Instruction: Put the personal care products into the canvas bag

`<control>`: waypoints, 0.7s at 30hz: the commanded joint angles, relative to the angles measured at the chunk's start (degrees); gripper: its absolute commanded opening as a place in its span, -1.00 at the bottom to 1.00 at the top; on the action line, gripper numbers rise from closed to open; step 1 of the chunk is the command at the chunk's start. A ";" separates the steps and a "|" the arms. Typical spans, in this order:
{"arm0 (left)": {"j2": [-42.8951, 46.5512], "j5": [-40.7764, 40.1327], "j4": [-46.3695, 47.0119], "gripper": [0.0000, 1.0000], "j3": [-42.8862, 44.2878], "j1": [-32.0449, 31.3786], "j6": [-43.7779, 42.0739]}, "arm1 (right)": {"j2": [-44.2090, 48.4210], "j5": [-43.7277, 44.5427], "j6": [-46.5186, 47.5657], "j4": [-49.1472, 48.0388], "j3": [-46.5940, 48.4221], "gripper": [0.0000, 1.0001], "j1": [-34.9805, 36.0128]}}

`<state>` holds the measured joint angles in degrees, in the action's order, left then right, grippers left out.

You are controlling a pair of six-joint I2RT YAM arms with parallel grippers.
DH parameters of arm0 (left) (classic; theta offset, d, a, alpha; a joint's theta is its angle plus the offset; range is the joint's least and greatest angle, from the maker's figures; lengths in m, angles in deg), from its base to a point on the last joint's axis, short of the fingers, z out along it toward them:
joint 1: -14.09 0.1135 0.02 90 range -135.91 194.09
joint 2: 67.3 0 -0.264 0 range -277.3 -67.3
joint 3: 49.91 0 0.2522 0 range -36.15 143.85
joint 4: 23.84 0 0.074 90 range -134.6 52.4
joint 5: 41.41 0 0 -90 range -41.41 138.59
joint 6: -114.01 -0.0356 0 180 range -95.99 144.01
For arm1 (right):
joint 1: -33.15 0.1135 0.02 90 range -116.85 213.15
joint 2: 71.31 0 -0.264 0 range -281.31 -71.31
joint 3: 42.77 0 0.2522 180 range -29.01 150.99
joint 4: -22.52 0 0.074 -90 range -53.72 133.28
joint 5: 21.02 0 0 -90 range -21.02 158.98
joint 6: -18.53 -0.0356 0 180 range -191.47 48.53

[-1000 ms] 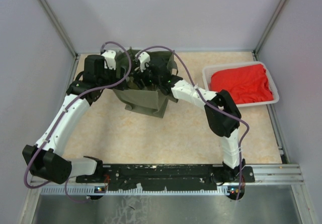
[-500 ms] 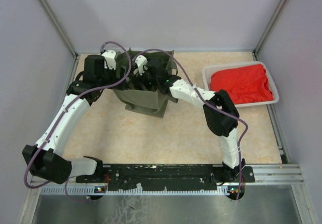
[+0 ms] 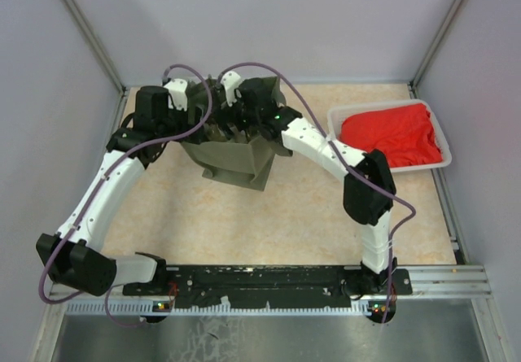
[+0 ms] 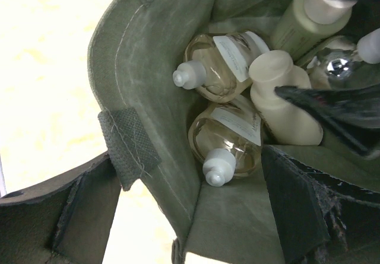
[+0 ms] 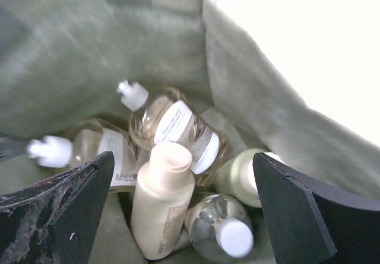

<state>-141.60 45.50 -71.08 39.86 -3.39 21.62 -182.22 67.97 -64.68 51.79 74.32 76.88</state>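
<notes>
Your right end effector [image 5: 179, 163] hangs released in the mouth of the bag [image 5: 71, 50], fingers spread wide with nothing between them. All five bottles lie directly beneath it on the bag's floor. The beige bottle [image 5: 160, 204] sits under the gap, and the silvery bottle [image 5: 219, 228] is just beside it toward the right finger. The pale bottle [image 5: 243, 178] is next to that, and the two amber bottles [image 5: 172, 127] lie beyond, toward the far wall. By the look of it, the loading is done.

Your left end effector [image 4: 178, 210] is released too. The bag's side wall seems to run up between its fingers, one inside and one outside.

The risk now is in getting out. Both end effectors are crowded into one soft opening, close enough that a right finger shows in the left wrist view. If you pull either one sideways, a finger can hook the rim or a handle patch [image 4: 127, 148]. That could drag the bag across the tabletop [image 3: 244, 215] or tip it and spill the bottles. Moving both at once risks a clash.
</notes>
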 commanded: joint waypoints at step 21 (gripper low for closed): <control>15.65 2.36 -3.52 1.00 -1.19 0.16 3.16 | 52.80 32.86 -10.10 5.92 -34.13 0.99 -5.72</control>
<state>-129.95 47.95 -72.28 44.53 -3.39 22.50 -135.23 95.01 -69.55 53.05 46.71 74.02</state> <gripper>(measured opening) 0.998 0.992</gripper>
